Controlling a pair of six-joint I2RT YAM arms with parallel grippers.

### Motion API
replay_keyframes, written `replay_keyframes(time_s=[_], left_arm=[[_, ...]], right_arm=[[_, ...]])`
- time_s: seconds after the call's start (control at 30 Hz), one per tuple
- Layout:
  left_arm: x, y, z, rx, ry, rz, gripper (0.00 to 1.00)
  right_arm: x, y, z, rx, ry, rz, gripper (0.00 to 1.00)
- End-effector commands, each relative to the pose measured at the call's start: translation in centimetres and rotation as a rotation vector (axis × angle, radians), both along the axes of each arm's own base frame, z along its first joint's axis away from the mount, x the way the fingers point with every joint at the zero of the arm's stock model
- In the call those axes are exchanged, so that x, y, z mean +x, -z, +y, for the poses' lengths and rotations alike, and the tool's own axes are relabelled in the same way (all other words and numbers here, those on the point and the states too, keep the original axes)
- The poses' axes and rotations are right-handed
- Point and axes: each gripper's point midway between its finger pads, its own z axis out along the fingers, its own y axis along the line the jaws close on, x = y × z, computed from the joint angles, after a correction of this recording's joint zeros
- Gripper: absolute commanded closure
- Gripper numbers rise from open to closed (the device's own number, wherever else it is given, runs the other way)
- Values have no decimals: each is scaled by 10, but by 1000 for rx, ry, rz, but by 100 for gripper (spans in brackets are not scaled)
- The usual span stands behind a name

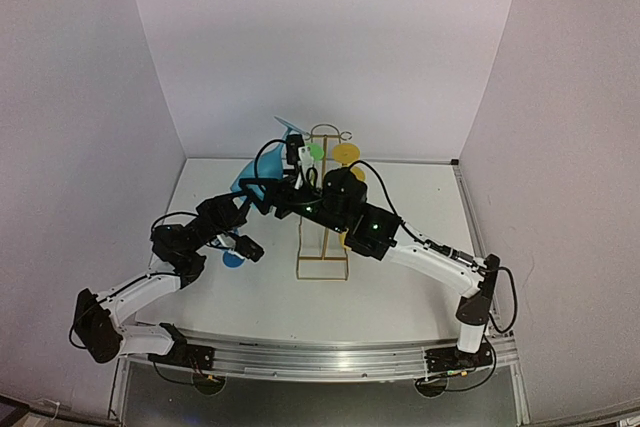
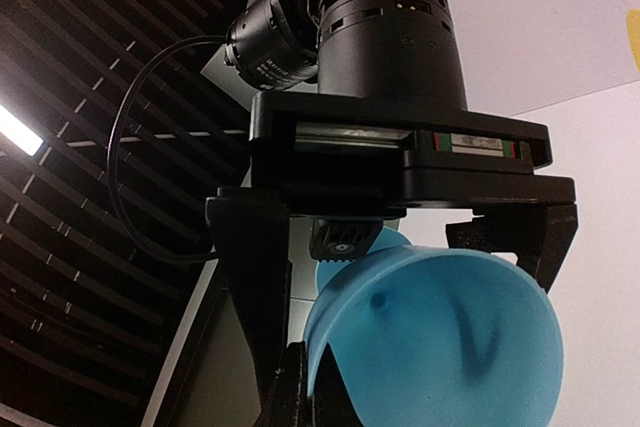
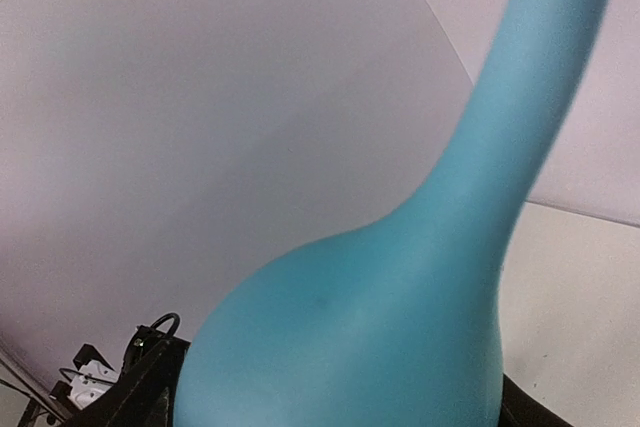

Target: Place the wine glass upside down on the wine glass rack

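Observation:
The blue wine glass [image 1: 250,171] hangs tilted in the air just left of the gold wire rack [image 1: 322,265], its foot up and back and its mouth down toward the left arm. My right gripper [image 1: 268,187] reaches across the rack and is shut on the bowl, which fills the right wrist view [image 3: 340,347]. In the left wrist view the right gripper's fingers [image 2: 250,277] straddle the bowl [image 2: 440,347]. My left gripper [image 2: 312,387] sits at the glass's mouth, with dark fingers on both sides of the rim.
Yellow discs [image 1: 345,154] and a green piece [image 1: 315,150] show near the rack's arched top. A small blue disc [image 1: 232,259] lies on the table by the left arm. White walls enclose the table on three sides.

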Motion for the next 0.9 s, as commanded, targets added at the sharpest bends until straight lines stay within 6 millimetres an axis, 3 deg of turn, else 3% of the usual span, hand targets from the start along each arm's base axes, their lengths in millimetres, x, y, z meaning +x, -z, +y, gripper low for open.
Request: replay_keyframes(time_s=[0.0,0.23,0.37,0.57,0.67,0.77,0.87], left_arm=[[-19,-16,11,-48,18,-60,100],[-15,-8,9,-31,18,-29,100],[-11,-4,9,-27,7,2,94],[-14,6,7,-1,29,22,87],[-13,9,7,5,33,35,83],[-12,10,7,-1,40,61,69],[-7,18,10,16,41,165,44]], right_arm=[[-3,-28,-7,78,12,-47,34],[-4,-31,-16,72,33,-81,58],[-2,-31,-28,48,80,-111,88],[-4,-36,-43,30,116,-151,91],[-3,-37,-48,19,138,-166,97],[-4,-38,-52,5,147,-192,100],[-7,-42,-60,-23,162,-247,100]])
